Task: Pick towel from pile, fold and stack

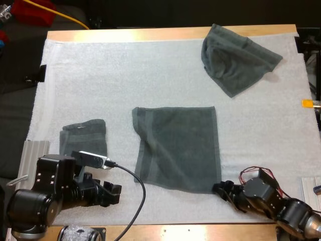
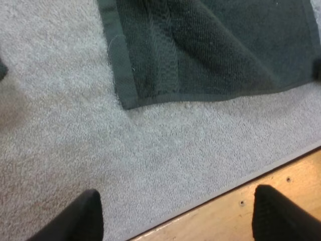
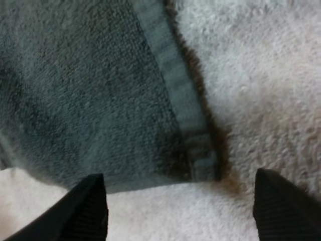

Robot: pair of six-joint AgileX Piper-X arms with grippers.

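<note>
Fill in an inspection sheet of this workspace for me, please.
surface: white mat lying flat on the wooden table.
job's things: flat towel spread mid-mat; crumpled towel far right; folded towel near left.
clutter: nothing seen.
grippers: left gripper open, over the mat's near edge; right gripper open, at the flat towel's near right corner.
cables: yellow cable beyond the table's far left.
surroundings: ribbed metal plate by the left arm.

Wooden table (image 1: pixel 150 35), white mat (image 1: pixel 100 80), terry cloth
</note>
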